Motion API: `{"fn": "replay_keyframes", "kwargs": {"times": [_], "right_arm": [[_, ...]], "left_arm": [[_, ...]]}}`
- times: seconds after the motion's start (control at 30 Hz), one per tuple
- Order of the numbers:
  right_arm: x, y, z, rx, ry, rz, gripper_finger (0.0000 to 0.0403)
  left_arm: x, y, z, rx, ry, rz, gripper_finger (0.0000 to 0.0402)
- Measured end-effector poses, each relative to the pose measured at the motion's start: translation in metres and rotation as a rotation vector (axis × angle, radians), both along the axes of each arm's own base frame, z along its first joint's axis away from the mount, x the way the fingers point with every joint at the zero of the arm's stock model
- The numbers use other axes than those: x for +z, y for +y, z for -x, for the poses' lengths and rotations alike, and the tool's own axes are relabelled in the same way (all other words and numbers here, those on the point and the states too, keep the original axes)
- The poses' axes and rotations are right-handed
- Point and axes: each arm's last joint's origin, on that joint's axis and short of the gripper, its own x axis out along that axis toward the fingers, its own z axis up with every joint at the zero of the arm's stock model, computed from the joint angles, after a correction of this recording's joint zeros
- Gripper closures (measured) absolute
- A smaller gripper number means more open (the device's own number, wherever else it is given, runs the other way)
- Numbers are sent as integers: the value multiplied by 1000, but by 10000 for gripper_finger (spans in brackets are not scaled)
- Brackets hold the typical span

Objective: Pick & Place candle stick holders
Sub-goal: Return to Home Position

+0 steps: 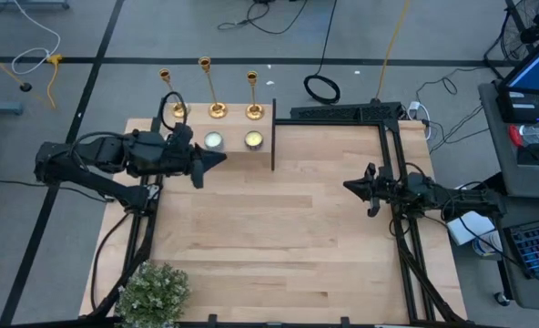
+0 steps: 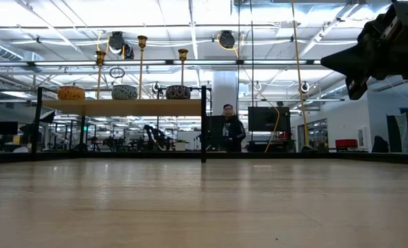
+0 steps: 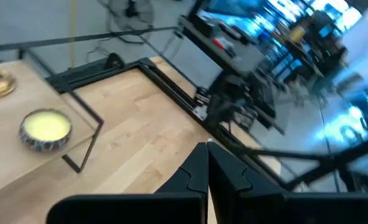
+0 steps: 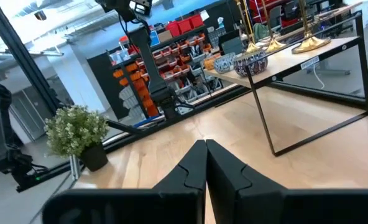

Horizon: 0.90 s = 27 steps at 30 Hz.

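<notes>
Three candle stick holders (image 1: pixel 217 109) are standing on the shelf (image 1: pixel 251 162) at upper left, while the left gripper (image 1: pixel 218 159) beside it and the right gripper (image 1: pixel 350 186) at centre right are hovering empty, fingers closed.

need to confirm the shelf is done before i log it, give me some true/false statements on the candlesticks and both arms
All three gold candlesticks stand upright on the shelf. True.
The left gripper holds a candlestick. False: its fingers are shut on nothing.
The right gripper hangs over the shelf. False: it is over the right side of the table, away from the shelf.
A potted plant sits at a table corner on the left arm's side. True.
A candle lies on the bare table. False: the candles in view sit on the shelf.
</notes>
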Motion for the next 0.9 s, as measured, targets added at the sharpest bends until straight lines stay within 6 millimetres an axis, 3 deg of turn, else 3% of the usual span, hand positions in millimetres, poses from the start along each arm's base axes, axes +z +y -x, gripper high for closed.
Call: {"fn": "replay_keyframes", "kwargs": {"times": [0.17,0.47,0.9], "right_arm": [[0,0,0,-1,1,-8,396],[0,0,0,-3,2,-3,390],[1,0,0,-5,-8,-3,390]], "left_arm": [[10,-1,19,-118,-32,-67,399],[33,-1,84,-134,-188,-149,400],[27,2,133,-205,-154,-258,401]]}}
